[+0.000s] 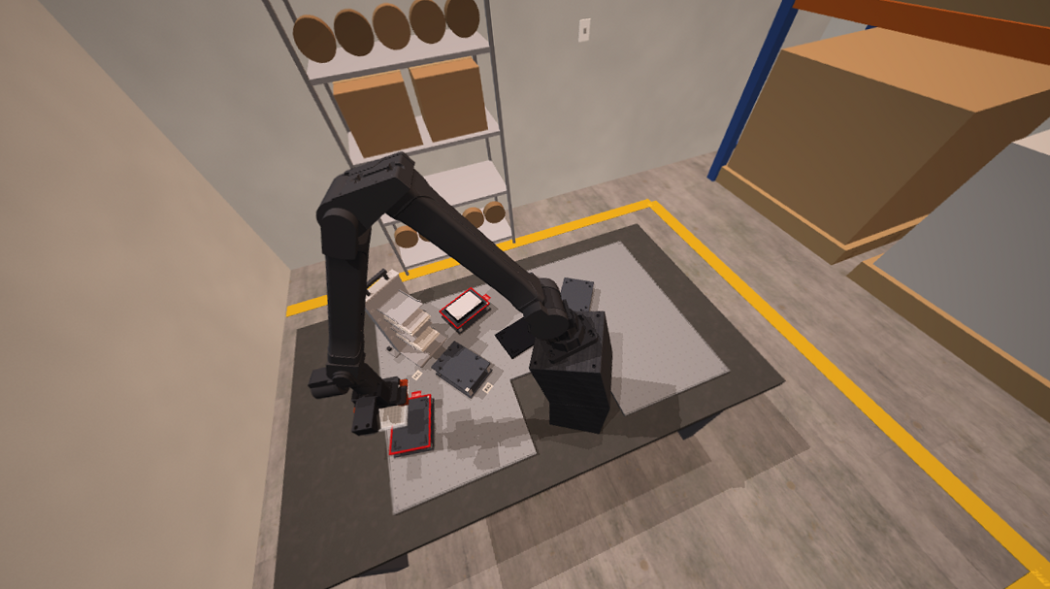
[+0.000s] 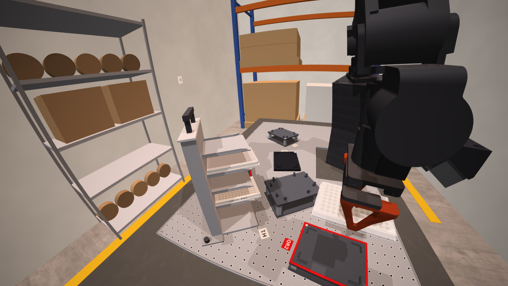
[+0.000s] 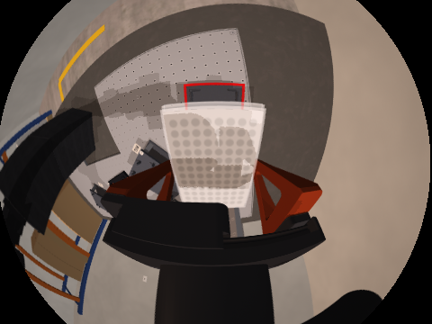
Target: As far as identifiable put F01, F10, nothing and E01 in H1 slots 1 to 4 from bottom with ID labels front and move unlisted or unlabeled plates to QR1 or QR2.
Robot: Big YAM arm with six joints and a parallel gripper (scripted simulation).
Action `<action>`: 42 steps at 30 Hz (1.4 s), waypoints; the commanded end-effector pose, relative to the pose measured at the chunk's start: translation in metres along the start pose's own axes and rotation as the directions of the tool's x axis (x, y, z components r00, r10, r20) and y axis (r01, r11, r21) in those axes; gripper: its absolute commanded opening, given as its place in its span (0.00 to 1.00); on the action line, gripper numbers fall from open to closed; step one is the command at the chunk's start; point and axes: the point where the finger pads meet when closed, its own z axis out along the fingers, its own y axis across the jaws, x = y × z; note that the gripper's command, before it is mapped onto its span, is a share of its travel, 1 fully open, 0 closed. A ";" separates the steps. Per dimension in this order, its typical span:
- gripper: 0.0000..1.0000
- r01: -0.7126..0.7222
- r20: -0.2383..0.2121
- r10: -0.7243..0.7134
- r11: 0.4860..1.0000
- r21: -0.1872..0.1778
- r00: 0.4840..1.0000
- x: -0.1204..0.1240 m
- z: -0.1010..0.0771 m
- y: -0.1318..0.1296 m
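Note:
My gripper (image 2: 367,213) is shut on a clear white well plate (image 2: 355,209), its orange fingers clasping the plate's two long sides. It holds the plate roughly level, a little above the deck, just beside the empty red-framed QR2 nest (image 2: 328,254). In the wrist view the plate (image 3: 212,153) reaches out from the gripper (image 3: 212,182), and the QR2 nest (image 3: 214,94) lies just past the plate's far end. The plate hotel H1 (image 2: 220,177) holds an upper plate (image 2: 232,161) and a lower plate (image 2: 236,195). I cannot read their labels.
A raised dark nest (image 2: 291,190) stands between the hotel and the held plate. Behind it are a flat black pad (image 2: 286,160) and another raised nest (image 2: 283,136). The red-framed QR1 nest (image 1: 465,308) holds a white plate. The arm's base column (image 1: 572,374) stands at the right.

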 end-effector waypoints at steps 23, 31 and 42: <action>0.86 0.000 0.000 0.000 0.999 0.035 1.000 0.007 0.053 -0.018; 0.86 0.000 0.000 0.000 0.999 0.032 1.000 0.007 0.075 -0.016; 0.86 -0.001 -0.001 0.001 0.999 0.042 1.000 0.009 0.074 -0.023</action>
